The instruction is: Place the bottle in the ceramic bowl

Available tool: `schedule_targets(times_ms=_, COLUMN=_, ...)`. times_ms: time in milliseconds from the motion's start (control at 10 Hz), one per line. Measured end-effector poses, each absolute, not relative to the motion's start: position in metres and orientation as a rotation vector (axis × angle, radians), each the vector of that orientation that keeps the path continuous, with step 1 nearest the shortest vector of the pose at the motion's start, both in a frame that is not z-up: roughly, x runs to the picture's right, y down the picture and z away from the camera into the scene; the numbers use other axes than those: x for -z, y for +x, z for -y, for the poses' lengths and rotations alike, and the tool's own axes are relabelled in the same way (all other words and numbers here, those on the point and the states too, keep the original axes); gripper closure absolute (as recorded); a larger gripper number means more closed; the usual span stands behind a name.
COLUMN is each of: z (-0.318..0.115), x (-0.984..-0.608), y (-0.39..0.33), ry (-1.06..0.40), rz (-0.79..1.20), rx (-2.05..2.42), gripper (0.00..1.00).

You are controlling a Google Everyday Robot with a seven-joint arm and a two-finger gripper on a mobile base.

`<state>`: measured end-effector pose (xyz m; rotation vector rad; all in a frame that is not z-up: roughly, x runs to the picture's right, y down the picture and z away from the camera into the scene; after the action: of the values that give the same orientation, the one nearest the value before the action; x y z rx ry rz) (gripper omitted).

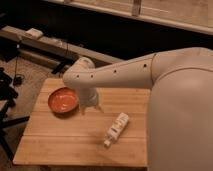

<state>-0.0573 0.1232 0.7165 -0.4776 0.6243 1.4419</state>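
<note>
The white bottle lies on its side on the wooden table, right of the middle, with its cap pointing toward the front left. The orange-red ceramic bowl sits empty on the table's left part. My gripper hangs down from the white arm just right of the bowl, over the table. It is up and to the left of the bottle and holds nothing.
My large white arm and body cover the right side of the table. Behind the table is a low dark shelf with cables. A dark stand is on the floor at the left.
</note>
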Motion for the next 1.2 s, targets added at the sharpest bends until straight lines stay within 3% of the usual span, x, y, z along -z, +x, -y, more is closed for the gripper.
schedule_targets(times_ms=1200, z=-0.167, x=-0.776, y=0.065, ry=-0.479, rz=-0.753, rx=-1.681, gripper=0.35)
